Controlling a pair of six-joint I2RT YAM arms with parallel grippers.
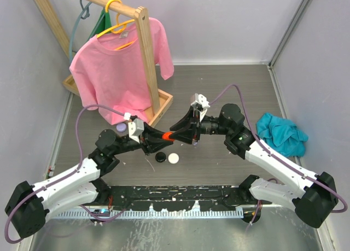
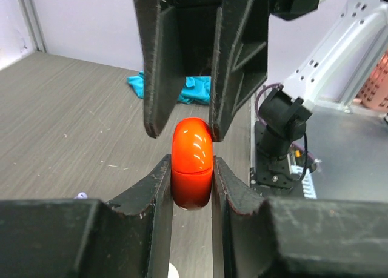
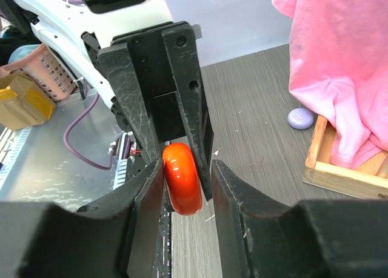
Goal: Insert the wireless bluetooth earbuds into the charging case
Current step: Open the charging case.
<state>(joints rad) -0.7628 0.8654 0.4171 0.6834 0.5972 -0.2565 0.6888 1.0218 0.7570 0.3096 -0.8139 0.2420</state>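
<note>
**One orange-red case pinched between two end effectors**

Two arms reach in from the near edge of the table and meet tip to tip at a single orange-red charging case, which is held up off the table. The case is closed, with a seam running round its middle.

Just on the near side of the case, two small round pieces lie on the table side by side: one black piece and one white piece. They do not touch each other.

The left end effector is clamped tight on one end of the case, with both fingers pressed against its sides. The right end effector straddles the other end with its jaws a little apart. It does not press on the case.

Beyond the case to the left, one purple piece rests on the table beside the base of one wooden rack. One pink shirt hangs from that rack.

Well to the right of the case, one crumpled teal cloth lies near the wall.
</note>
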